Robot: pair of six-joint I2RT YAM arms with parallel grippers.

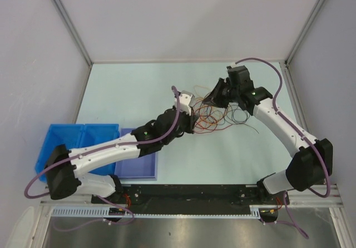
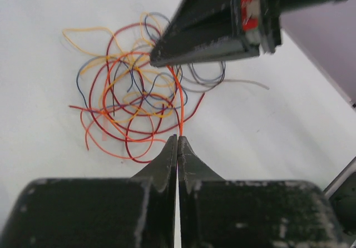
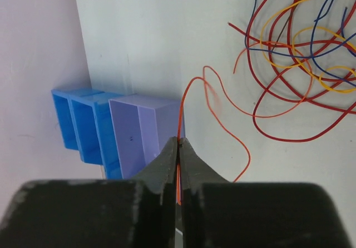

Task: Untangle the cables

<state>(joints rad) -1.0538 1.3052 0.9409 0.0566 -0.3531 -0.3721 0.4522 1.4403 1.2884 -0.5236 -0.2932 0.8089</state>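
Thin bendy wires in red, orange, yellow and blue (image 1: 217, 117) lie in one knotted heap in the middle of the white surface (image 1: 139, 87), so most untangling is left. Both arms (image 1: 111, 150) stretch to it, the left end effector (image 2: 178, 141) and right end effector (image 3: 179, 143) each pinching a thin orange wire (image 2: 181, 106).

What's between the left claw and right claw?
One orange cable, running straight from the left claw up to the right claw, in the left wrist view. The tangled cables lie beside it.
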